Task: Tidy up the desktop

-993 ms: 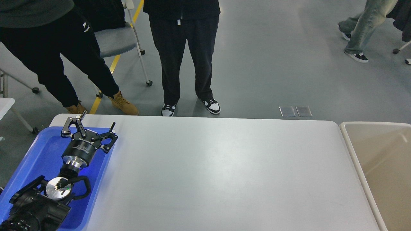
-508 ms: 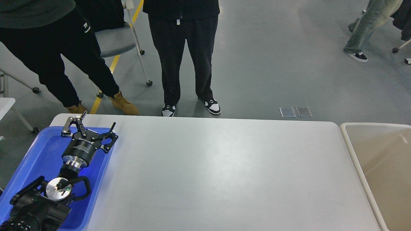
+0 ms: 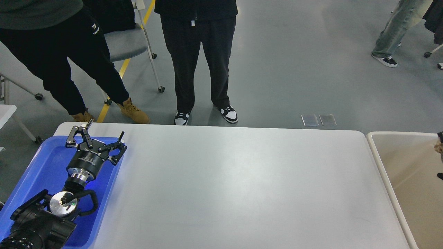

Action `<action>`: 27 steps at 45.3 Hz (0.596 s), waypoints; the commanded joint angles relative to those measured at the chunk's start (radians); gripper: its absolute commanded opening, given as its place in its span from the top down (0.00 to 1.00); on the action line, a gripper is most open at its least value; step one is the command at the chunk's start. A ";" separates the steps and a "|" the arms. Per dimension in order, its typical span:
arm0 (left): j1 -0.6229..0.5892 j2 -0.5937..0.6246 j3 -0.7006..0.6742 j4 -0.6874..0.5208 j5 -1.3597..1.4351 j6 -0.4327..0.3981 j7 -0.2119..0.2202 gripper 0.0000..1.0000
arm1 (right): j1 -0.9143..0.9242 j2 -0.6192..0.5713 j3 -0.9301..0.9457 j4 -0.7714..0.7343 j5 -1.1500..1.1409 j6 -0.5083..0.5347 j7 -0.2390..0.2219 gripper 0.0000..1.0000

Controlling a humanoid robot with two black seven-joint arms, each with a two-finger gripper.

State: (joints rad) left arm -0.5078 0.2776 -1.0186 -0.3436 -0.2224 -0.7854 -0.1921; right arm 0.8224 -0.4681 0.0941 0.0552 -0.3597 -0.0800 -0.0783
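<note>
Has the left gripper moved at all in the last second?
No. The left gripper hangs open over the far end of the blue tray, same spot against the tray's rim.

White desktop (image 3: 235,186); blue tray (image 3: 41,166) on left edge; beige bin (image 3: 384,173) beside right.

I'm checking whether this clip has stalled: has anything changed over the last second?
On the robot's side the right gripper has moved down and is still moving; the left gripper hangs open over the blue tray just as before, and the desktop looks the same. New is a dark object at the right edge over the beige bin; it is likely the right gripper.
</note>
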 commanded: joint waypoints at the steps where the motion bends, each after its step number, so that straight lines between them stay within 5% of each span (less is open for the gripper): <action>1: 0.000 0.000 0.000 0.000 -0.002 0.000 0.000 0.00 | -0.108 0.043 0.104 -0.055 0.166 -0.017 -0.005 1.00; 20: 0.000 0.000 0.000 0.000 -0.002 0.000 -0.001 0.00 | -0.224 0.094 0.113 -0.058 0.241 -0.033 0.003 0.97; 22: 0.000 0.000 0.000 0.000 -0.002 0.000 -0.001 0.00 | -0.224 0.094 0.113 -0.057 0.254 -0.038 0.003 0.80; 24: 0.000 0.000 0.000 0.000 -0.002 0.000 -0.001 0.00 | -0.224 0.094 0.113 -0.057 0.260 -0.038 0.003 0.45; 27: 0.000 0.000 0.000 0.000 -0.002 0.000 -0.001 0.00 | -0.221 0.091 0.115 -0.057 0.265 -0.035 0.003 0.20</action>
State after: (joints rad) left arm -0.5079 0.2777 -1.0186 -0.3436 -0.2239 -0.7854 -0.1932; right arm 0.6237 -0.3852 0.2000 0.0013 -0.1372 -0.1089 -0.0772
